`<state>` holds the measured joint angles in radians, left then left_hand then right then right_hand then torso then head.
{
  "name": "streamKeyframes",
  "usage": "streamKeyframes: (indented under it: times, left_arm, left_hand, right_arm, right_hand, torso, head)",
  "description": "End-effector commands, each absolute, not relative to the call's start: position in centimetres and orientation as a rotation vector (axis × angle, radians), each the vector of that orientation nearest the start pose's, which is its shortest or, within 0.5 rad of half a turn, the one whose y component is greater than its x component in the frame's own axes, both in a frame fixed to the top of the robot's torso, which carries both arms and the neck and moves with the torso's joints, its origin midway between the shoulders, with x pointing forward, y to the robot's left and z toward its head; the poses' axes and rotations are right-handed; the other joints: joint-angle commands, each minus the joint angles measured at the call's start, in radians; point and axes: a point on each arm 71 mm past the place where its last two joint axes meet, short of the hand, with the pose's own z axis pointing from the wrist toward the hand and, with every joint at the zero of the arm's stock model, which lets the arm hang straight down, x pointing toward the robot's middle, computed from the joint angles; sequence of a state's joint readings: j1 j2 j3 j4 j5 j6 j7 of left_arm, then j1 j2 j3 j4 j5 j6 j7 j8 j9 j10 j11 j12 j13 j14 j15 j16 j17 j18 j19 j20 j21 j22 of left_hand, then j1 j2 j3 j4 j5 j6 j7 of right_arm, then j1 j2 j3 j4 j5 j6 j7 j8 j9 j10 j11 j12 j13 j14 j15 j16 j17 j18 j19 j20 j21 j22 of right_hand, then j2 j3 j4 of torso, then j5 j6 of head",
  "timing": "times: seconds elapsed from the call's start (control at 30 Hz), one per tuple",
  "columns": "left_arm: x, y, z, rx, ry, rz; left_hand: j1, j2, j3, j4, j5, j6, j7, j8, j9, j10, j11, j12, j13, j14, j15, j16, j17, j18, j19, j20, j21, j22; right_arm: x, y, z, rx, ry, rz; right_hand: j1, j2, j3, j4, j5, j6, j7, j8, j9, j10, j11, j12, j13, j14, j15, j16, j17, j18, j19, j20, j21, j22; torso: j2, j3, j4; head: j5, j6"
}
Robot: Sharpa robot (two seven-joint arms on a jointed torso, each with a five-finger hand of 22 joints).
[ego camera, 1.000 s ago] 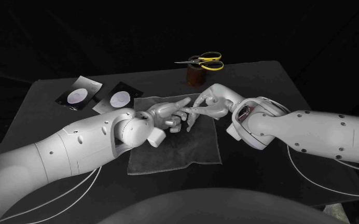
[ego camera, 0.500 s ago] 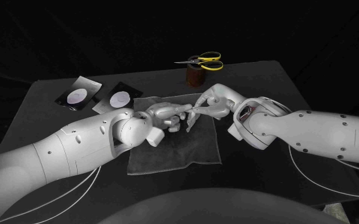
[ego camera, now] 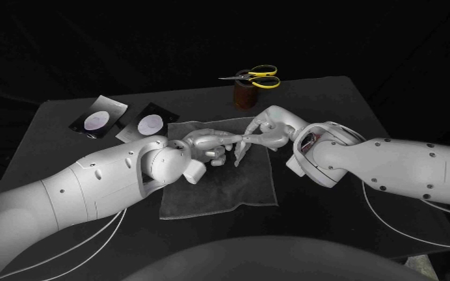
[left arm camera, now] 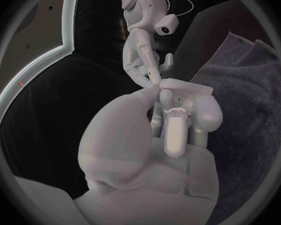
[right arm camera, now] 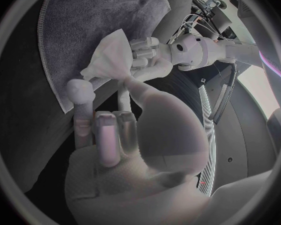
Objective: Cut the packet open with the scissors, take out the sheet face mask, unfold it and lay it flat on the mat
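The black table (ego camera: pixel 356 105) shows bare margins around the grey mat (ego camera: pixel 220 193) at its middle, above which the left hand (ego camera: pixel 211 146) and right hand (ego camera: pixel 265 134) both pinch the folded white mask (right arm camera: pixel 112 55), with the scissors (ego camera: pixel 255 77) near the far edge.

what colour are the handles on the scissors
Yellow, with black trim. The scissors show best in the head view.
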<state>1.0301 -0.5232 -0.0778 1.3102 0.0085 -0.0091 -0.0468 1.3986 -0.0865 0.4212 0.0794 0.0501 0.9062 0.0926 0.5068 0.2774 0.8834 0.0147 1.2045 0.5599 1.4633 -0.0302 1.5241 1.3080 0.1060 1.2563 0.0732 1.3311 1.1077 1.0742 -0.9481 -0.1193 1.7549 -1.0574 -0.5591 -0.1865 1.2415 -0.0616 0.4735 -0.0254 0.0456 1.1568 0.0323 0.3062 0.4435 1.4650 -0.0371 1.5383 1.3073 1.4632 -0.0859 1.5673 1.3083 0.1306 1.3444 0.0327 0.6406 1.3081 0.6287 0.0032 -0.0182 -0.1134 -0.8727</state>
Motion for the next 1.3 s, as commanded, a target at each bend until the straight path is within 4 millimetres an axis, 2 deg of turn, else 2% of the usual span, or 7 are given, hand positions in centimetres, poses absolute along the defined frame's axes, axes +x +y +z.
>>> streamKeyframes:
  times: [0.03,0.3,0.47,0.9,1.3]
  left_arm:
    - [44.38,7.79,-30.38,-1.291,2.252,-1.612]
    - [44.29,7.58,-30.34,-1.286,2.259,-1.623]
    - [44.24,7.52,-30.34,-1.273,2.266,-1.625]
    - [44.1,7.25,-30.33,-1.213,2.29,-1.612]
    - [44.21,6.92,-30.15,-1.209,2.247,-1.616]
  left_hand:
    - [-0.004,-0.017,-0.002,-0.009,-0.002,0.007,0.003,0.005,-0.002,0.006,0.002,-0.002,0.002,0.004,-0.007,0.006,0.069,-0.005,0.002,-0.006,0.004,0.001]
    - [-0.049,-0.024,-0.015,0.017,-0.002,0.013,0.0,0.001,-0.006,0.026,0.002,0.009,0.018,0.006,-0.006,0.007,0.073,-0.005,0.003,-0.005,0.005,0.003]
    - [-0.017,-0.046,-0.011,-0.015,-0.001,0.024,-0.002,0.002,-0.008,0.033,-0.003,0.015,0.032,0.007,-0.01,0.008,0.075,-0.006,0.005,-0.007,0.006,0.007]
    - [0.013,-0.066,0.005,-0.051,-0.001,0.033,0.003,-0.001,-0.012,0.042,0.001,0.022,0.05,0.008,-0.008,0.008,0.076,-0.007,0.009,-0.008,0.01,0.014]
    - [0.012,-0.044,0.024,-0.056,-0.001,0.073,-0.003,0.015,-0.005,0.104,-0.004,0.058,0.126,0.027,-0.011,0.016,0.109,-0.012,0.028,-0.009,0.025,0.041]
  right_arm:
    - [40.72,-20.11,-24.66,0.401,1.824,0.813]
    - [40.65,-19.97,-24.68,0.401,1.828,0.824]
    - [40.67,-20.01,-24.7,0.413,1.828,0.826]
    - [40.57,-19.79,-24.63,0.439,1.824,0.847]
    - [40.37,-19.4,-24.62,0.435,1.84,0.866]
  right_hand:
    - [0.001,0.013,0.018,-0.012,0.003,0.009,-0.003,0.035,0.03,0.1,-0.006,0.003,0.245,0.108,-0.008,0.003,0.263,0.013,0.003,-0.004,-0.004,0.005]
    - [0.0,0.013,0.019,-0.012,0.003,0.008,-0.003,0.036,0.03,0.1,-0.006,0.004,0.246,0.108,-0.007,0.003,0.263,0.012,0.003,-0.004,-0.004,0.005]
    - [0.0,0.013,0.019,-0.012,0.003,0.008,-0.003,0.036,0.031,0.1,-0.006,0.004,0.246,0.108,-0.007,0.003,0.263,0.012,0.003,-0.004,-0.003,0.006]
    - [-0.001,0.015,0.021,-0.012,0.003,0.008,-0.003,0.037,0.031,0.1,-0.005,0.004,0.246,0.108,-0.007,0.003,0.263,0.013,0.002,-0.004,-0.005,0.005]
    - [-0.001,0.015,0.022,-0.012,0.003,0.007,-0.003,0.038,0.032,0.1,-0.005,0.004,0.246,0.108,-0.007,0.003,0.263,0.013,0.002,-0.004,-0.005,0.005]
  torso:
    - [0.0,0.0002,0.0001]
    - [0.0,0.0005,-0.0004]
    - [0.0,0.0009,0.0]
    - [0.0,0.0007,-0.0003]
    - [0.0,0.0006,-0.0008]
  head:
    - [-0.001,0.0]
    - [0.0,0.0]
    - [-0.002,0.0]
    - [-0.003,0.0]
    - [-0.001,0.0]
